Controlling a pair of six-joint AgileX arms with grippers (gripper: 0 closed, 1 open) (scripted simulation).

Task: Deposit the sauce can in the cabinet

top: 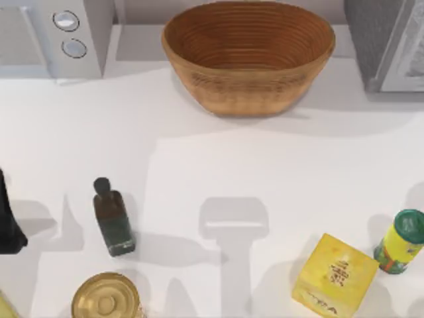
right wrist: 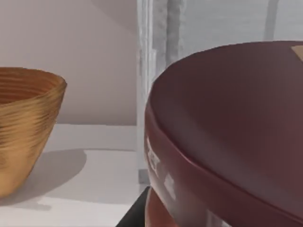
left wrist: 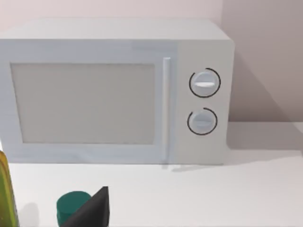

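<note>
While the sauce can point(right wrist: 227, 137) looms right against the right wrist camera, its flat maroon-brown top glossy, the right claw grips it. Beyond it, toward 12 o'clock, stands the grey-speckled cabinet point(right wrist: 199, 28), the woven basket point(right wrist: 23, 127) at 9 o'clock.

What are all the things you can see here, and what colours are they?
basket: 1, brown woven, table back middle
microwave: 1, white, two knobs, back left
cabinet: 1, grey and white, back right
bottle: 1, dark green, front left
tin: 1, gold top, front left edge
box: 1, yellow, front right
container: 1, yellow, green lid, right
sauce can: 1, maroon top, close before right wrist camera
left gripper: 1, black, left edge
</note>
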